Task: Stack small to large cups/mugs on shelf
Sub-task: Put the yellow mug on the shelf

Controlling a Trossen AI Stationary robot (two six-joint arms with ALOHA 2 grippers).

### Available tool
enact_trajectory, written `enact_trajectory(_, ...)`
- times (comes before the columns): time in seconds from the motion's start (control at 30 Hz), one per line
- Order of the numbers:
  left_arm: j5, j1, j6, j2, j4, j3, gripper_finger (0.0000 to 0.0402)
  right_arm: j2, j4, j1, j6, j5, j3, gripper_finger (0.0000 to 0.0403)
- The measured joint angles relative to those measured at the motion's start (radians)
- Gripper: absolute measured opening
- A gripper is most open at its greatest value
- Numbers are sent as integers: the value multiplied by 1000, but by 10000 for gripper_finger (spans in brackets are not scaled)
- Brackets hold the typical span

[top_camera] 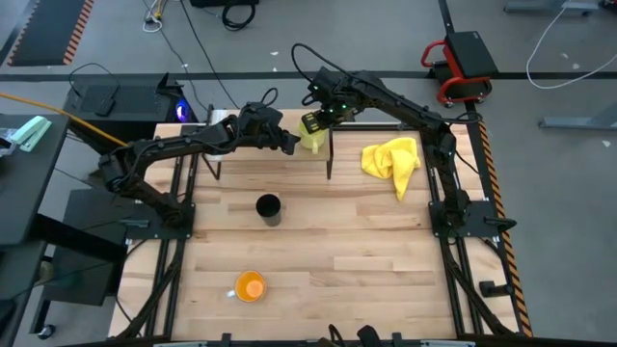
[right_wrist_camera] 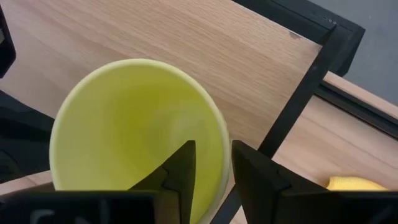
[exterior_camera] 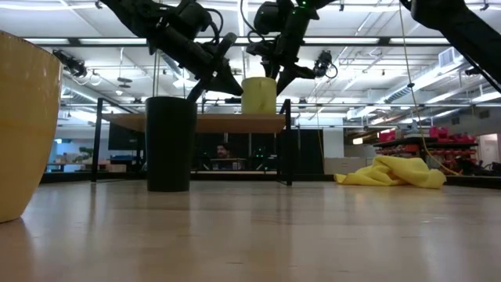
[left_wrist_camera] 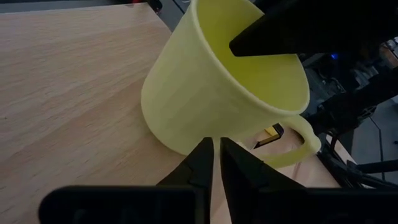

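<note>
The pale yellow handled mug (top_camera: pixel 312 133) stands on the low light-wood shelf (top_camera: pixel 253 170) at upper centre, the right claw (right_wrist_camera: pixel 210 165) parted astride its rim and the left claw (left_wrist_camera: pixel 216 163) pinched shut alongside, while the tall black cylindrical cup (top_camera: pixel 269 206) and orange handled mug (top_camera: pixel 250 286) wait on the worktop (top_camera: pixel 347 260).

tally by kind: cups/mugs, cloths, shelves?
Mugs with handle: 2, yellow mug on the shelf, orange mug on the table
Handleless cups: 1, black cup
Cloths: 1, yellow cloth
Shelves: 1
Total: 5
</note>
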Motion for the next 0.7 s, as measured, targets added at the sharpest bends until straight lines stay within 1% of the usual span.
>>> enact_trajectory(0.43, 0, 0, 0, 0, 1, 0, 37, -10, 1, 4, -37, 6, 5, 117)
enact_trajectory(0.6, 0, 0, 0, 0, 1, 0, 30, -68, 3, 6, -51, 59, 6, 117)
enact_trajectory(0.7, 0, 0, 0, 0, 1, 0, 32, -110, 3, 6, -51, 68, 6, 117)
